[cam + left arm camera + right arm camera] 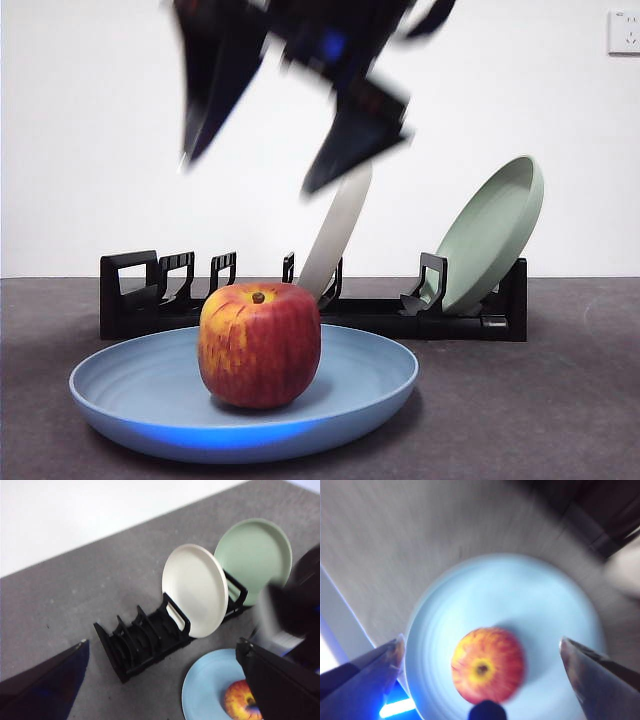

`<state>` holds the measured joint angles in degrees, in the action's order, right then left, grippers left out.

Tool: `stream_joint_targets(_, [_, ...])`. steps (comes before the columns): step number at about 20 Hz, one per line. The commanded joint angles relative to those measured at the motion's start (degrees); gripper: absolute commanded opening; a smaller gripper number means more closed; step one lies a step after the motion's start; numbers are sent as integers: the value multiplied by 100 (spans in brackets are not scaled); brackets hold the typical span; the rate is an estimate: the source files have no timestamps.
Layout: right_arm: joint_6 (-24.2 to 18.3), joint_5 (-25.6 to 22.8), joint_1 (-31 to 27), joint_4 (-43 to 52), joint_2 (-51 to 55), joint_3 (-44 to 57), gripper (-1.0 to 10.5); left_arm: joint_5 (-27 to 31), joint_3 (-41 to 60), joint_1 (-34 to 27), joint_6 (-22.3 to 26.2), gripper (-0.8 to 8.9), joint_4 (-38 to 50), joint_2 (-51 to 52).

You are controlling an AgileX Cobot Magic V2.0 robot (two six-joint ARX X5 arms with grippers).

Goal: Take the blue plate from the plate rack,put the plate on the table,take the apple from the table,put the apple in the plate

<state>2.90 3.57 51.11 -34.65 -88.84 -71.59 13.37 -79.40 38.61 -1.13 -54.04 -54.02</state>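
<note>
- On the table (560, 400), nearest your front camera: the blue plate (150, 390), lying flat on the dark grey surface.
- Inside that plate: the apple (260, 343), upright, stem dimple facing up, red with yellow streaks, resting on the plate's floor just right of its centre.
- Behind the plate, along the back of the table: the plate rack (130, 290), black, its squared loop handle at the left end in your front view.
- In the rack: a cream-white plate (195, 590) standing on edge near the middle, and a pale green plate (495, 230) leaning in the slots at the right end.
- Above the apple: the right gripper (480, 652), jaws spread wide, one to either side of the apple and touching nothing; your wrist picture is blurred.
- Higher and off to the side: the left gripper (162, 647), jaws wide apart and empty, looking down on the rack and both racked plates.
- In your front view, dark blurred arm parts hang from the top edge over the rack.
</note>
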Motion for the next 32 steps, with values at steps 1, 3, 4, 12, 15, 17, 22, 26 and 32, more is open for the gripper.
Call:
stream_joint_targets(1, [-72,-463,-125,-308,669,-4,561,2,17,-20,-15,493,-46,-138])
stream_joint_targets(3, [-146,-706,-280,-636,1290,-4,449,-9,17,-20,-7,412,-74,-258])
stream_joint_targets(4, [-153,-710,-400,-798,1587,-4,338,-26,17,-20,42,300,-92,-313])
stream_joint_targets(12, [-210,-651,-1510,-1432,2931,81,-10,-26,271,-20,289,-9,66,-413])
stream_joint_targets(15, [-87,-645,-1810,-1259,3366,636,-11,-28,1244,-24,258,-9,909,17])
stream_joint_targets(17, [61,-640,-1923,-962,3768,1209,-11,-31,2065,-26,94,-9,1545,393])
stream_joint_targets(22, [262,-887,-1961,-483,4789,2533,-9,-24,3762,-46,-210,-8,2793,1191])
stream_joint_targets(26, [260,-999,-1961,-796,4813,2535,1,-15,3768,-46,-216,-3,2498,1167])
stream_joint_targets(32, [262,-997,-1961,-785,4809,2535,1,-13,3768,-46,-216,-3,2524,1167])
